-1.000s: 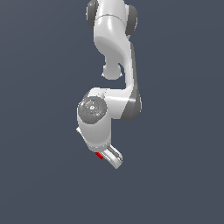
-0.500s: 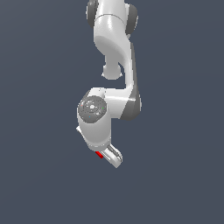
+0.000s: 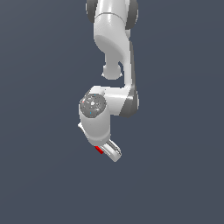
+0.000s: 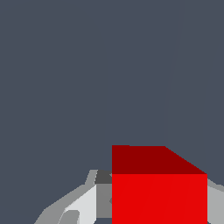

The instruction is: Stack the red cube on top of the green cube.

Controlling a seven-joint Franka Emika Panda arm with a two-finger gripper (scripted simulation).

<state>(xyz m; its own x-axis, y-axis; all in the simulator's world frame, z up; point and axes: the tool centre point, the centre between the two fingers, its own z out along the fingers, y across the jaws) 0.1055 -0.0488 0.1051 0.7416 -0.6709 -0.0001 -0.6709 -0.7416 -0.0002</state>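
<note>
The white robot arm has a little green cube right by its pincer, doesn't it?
Not quite: the cube is red, not green. The wrist view shows the red cube big and close by the pincer, and the exterior view shows a sliver of red at the pincer of the white robot arm. No green cube shows in either view.

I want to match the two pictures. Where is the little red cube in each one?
Exterior view: the red cube is a tiny red sliver by the gripper, under the white arm.
Wrist view: the red cube looks big, between the grey fingers.
Shared landmark: the gripper around it.
</note>
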